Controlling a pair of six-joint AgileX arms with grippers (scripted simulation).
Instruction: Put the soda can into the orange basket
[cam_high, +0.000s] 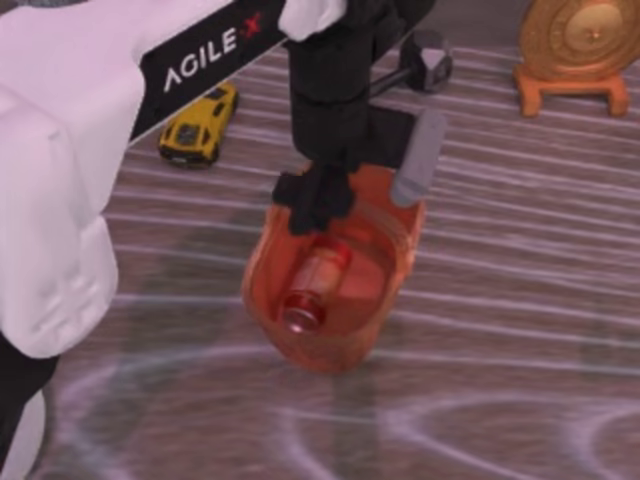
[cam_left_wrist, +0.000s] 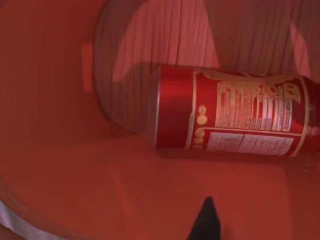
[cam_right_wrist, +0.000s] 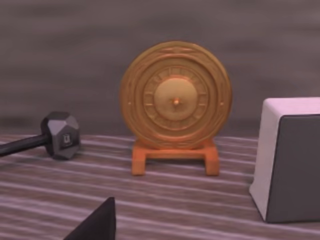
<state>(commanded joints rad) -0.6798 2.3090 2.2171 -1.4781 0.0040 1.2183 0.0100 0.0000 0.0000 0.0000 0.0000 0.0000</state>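
**A:** Where's the soda can (cam_high: 312, 287) right now?

**B:** Inside the orange basket (cam_high: 262, 300), lying on its side on the ribbed bottom. Its long axis runs along the basket's own length, silver top toward the basket's near end, away from my arm. It's red, with white-and-yellow print and a label panel along the side, plain in my left wrist view (cam_left_wrist: 230, 116).

**A:** And your hand?

**B:** My left gripper (cam_high: 318, 197) hangs over the basket's far rim, just above the can's other end. The can lies below and ahead of it, not between the fingers. I judge it to be let go. Whether the fingers are spread or closed I cannot tell; only one dark tip shows in the wrist view.

**A:** So the next move?

**B:** Probably straight up and out, minding the basket's grey handle (cam_high: 418, 157) beside my wrist.

**A:** The other arm?

**B:** My right gripper (cam_right_wrist: 95, 222) is parked well off from the basket, facing the golden disc on its stand (cam_right_wrist: 175, 102), a dumbbell (cam_right_wrist: 60, 135) beside that. A yellow toy car (cam_high: 200, 124) sits beyond the basket.
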